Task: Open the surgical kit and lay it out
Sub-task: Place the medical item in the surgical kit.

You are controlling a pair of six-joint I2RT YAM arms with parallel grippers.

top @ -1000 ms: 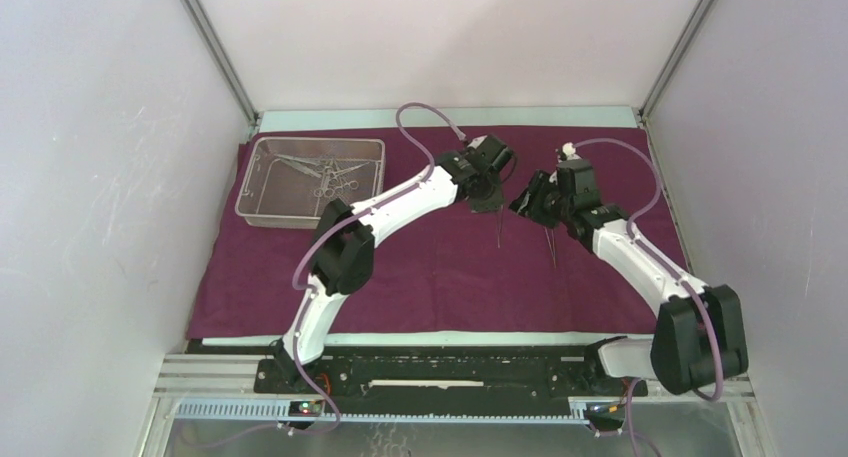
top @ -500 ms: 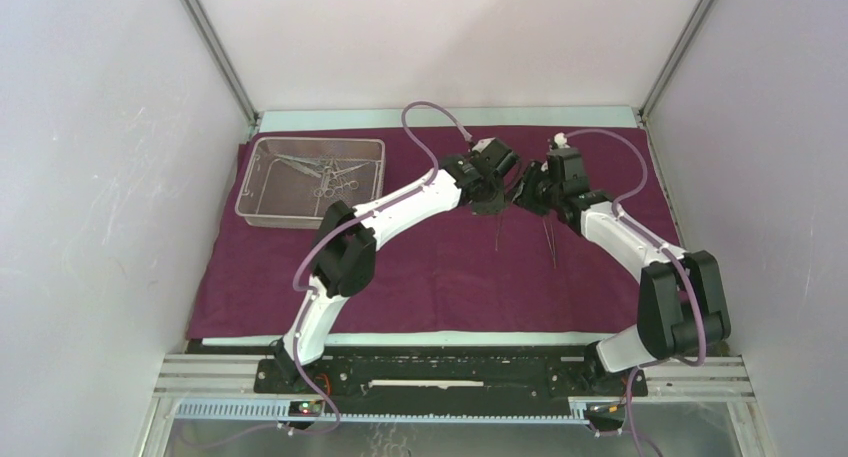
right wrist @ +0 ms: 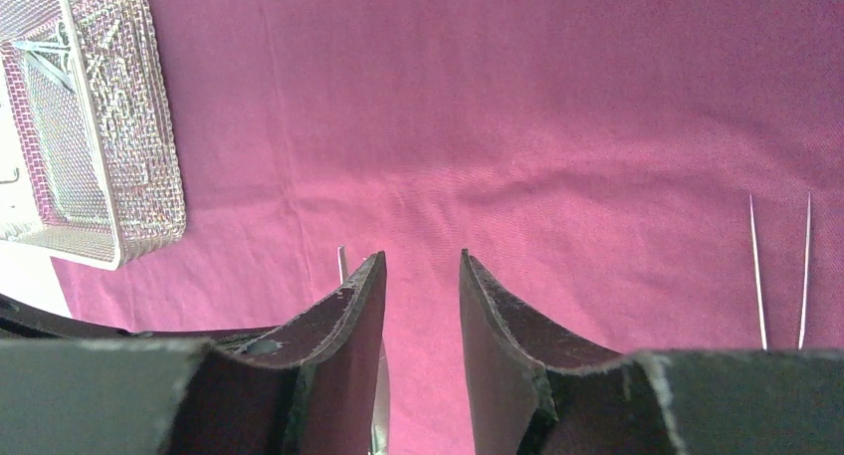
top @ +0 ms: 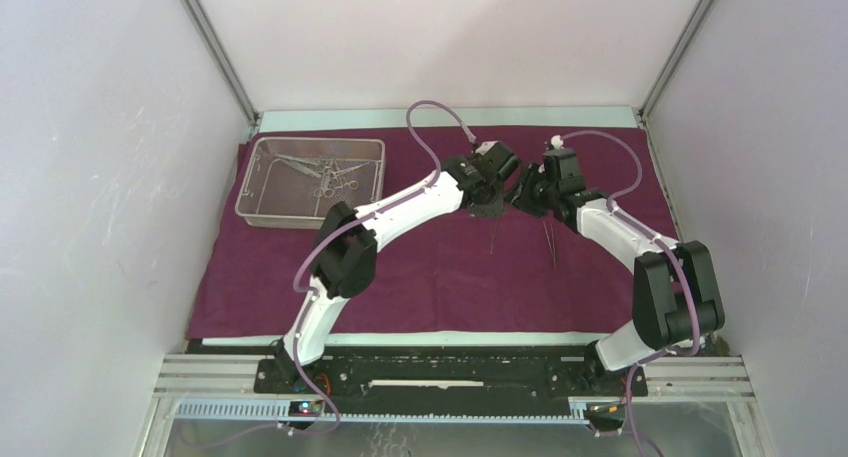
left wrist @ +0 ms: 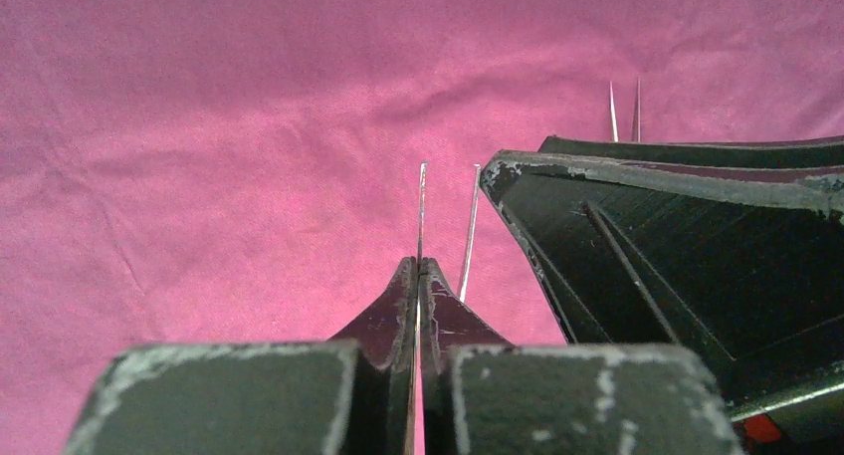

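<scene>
White walls enclose a counter draped in the opened maroon cloth. At 10 o'clock sits the wire-mesh tray, with scissors and forceps inside. Just past centre, the left fingers are clenched on hanging tweezers. The right fingers, parted and grasping nothing, hover at their 3 o'clock. A second pair of tweezers lies on the cloth near the right fingers. Best, probably: lower the held pair until the tips touch cloth, parallel to the laid pair, then release. Since a second ago, the right arm has closed in beside the left.

Worktop: pale strip showing along the far edge. Enclosure walls: white, three sides. Corner posts: grey metal, two, rear. Slotted aluminium rail: near edge.
</scene>
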